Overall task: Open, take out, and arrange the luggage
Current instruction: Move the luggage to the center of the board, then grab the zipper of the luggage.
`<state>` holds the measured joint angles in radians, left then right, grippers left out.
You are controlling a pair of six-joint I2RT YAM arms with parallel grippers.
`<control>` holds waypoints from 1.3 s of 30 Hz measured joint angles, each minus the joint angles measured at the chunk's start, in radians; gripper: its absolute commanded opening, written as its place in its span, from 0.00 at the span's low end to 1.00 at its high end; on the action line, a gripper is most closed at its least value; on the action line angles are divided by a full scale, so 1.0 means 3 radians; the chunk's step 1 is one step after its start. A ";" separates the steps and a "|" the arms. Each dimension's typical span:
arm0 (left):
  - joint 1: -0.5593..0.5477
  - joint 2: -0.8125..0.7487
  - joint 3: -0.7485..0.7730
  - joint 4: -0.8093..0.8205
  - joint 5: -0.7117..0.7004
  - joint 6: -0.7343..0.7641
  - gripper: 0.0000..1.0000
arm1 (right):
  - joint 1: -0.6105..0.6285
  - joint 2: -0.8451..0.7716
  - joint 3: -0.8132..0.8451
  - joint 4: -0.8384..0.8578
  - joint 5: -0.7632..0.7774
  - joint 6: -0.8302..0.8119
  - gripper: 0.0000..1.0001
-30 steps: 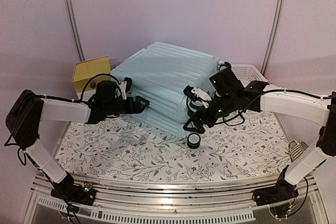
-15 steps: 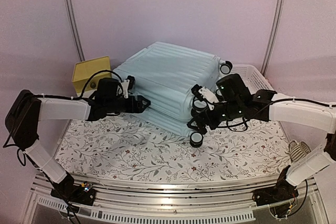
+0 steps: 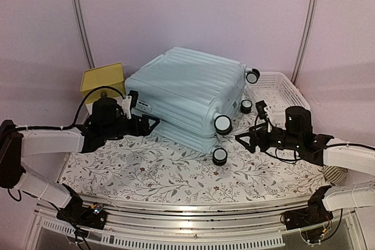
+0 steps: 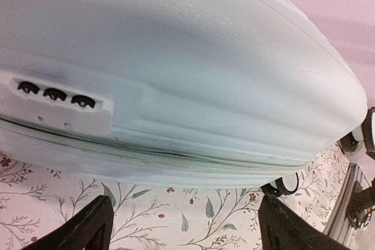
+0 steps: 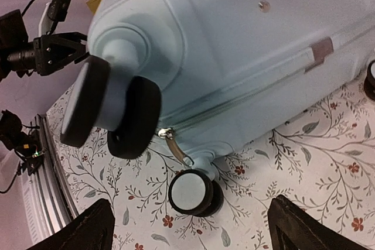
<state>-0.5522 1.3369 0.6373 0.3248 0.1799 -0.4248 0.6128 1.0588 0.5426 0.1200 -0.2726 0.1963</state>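
Your left gripper [image 3: 151, 124] stands wide open and holds nothing. In its wrist view its fingers [image 4: 94, 226] frame bare floral tablecloth [image 3: 146, 171] just short of the zip side of the luggage [image 3: 187, 86], below the three lock dials [image 4: 55, 95]. Your right gripper [image 3: 243, 140] is just as wide and just as empty. It faces the wheel end without touching it, with the lowest caster [image 5: 192, 192] on the cloth between its fingers.

The luggage lies flat and zipped shut at the back middle of the table, so you cannot see inside it. It covers part of the yellow box [image 3: 102, 80] on its left and a corner of the white basket [image 3: 278, 89] on its right. The left wrist view cuts off most of the shell.

A second ago your right gripper sat in among the casters. It has since pulled back to the right, and all four wheels show. Your left gripper has drawn back a little too. The luggage lies roughly where it did.
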 measured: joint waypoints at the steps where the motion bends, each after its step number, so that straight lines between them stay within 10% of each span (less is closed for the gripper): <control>1: -0.0014 -0.0038 -0.0038 0.0008 0.0000 -0.0019 0.88 | -0.0131 0.0001 -0.0125 0.0121 -0.0155 0.0062 0.86; 12: -0.0086 -0.0547 -0.0429 0.0112 -0.0029 -0.0120 0.87 | -0.0646 0.0977 -0.0373 0.1186 -0.1474 0.0473 0.62; 39: -0.0095 -0.1386 -0.1077 0.0579 0.0137 0.0134 0.88 | -0.0551 0.2135 -0.0066 0.2106 -0.2228 0.0678 0.56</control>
<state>-0.5808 0.9211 0.3141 0.4984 0.2211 -0.3847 0.4477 1.6993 0.5228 0.7517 -0.9409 0.3996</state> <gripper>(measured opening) 0.876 0.566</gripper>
